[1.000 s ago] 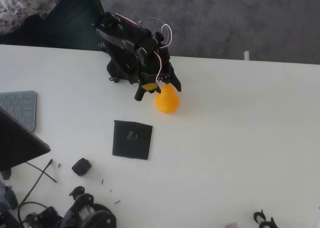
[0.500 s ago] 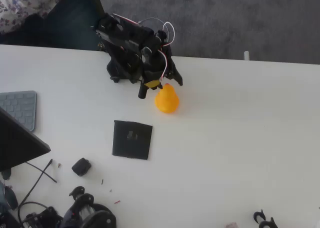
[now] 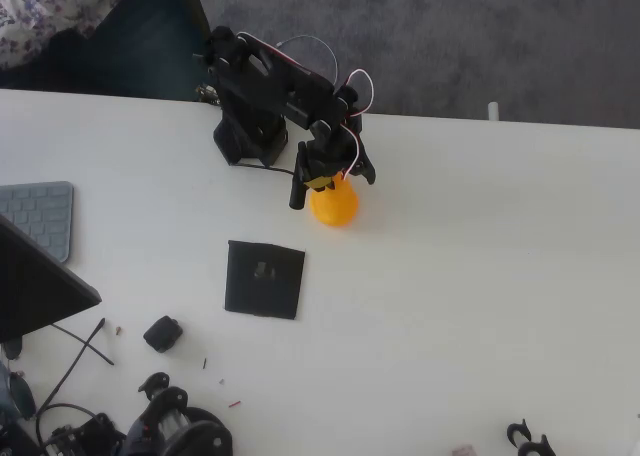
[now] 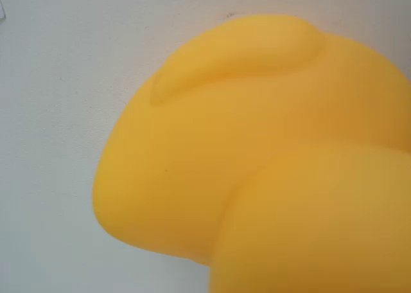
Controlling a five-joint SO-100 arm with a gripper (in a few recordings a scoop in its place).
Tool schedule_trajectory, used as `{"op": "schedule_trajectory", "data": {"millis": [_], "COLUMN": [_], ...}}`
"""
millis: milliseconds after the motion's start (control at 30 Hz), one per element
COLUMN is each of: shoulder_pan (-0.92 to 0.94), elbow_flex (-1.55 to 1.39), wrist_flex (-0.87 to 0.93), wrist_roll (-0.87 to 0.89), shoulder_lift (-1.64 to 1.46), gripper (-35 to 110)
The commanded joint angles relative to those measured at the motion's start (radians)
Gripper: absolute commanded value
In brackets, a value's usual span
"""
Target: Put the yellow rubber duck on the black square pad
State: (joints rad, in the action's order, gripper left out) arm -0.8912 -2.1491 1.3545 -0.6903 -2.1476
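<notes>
Sitting near the worktop's far edge, the duck point(image 3: 334, 205) lay apart from the pad point(image 3: 265, 278); the hand point(image 3: 331, 183) hung spread just above it.

We're right up against the yellow rubber duck point(image 4: 257, 171), its rounded body and a raised wing ridge looming large, pale bench point(image 4: 51, 113) showing at left.

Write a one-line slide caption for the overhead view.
Gripper poised over the yellow rubber duck, black square pad lying bare nearby.
</notes>
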Motion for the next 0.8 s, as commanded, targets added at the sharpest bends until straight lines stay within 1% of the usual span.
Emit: {"op": "schedule_trajectory", "data": {"millis": [0, 333, 600, 767], "shoulder_pan": [-0.017, 0.075, 0.072, 0.071], "elbow_flex": [-0.002, -0.006, -0.144, -0.158], "wrist_flex": [-0.006, 0.011, -0.005, -0.008], "wrist_roll": [-0.025, -0.026, -0.026, -0.028], "shoulder_lift": [-0.002, 0.000, 0.000, 0.000], "gripper": [29, 29, 29, 29]}}
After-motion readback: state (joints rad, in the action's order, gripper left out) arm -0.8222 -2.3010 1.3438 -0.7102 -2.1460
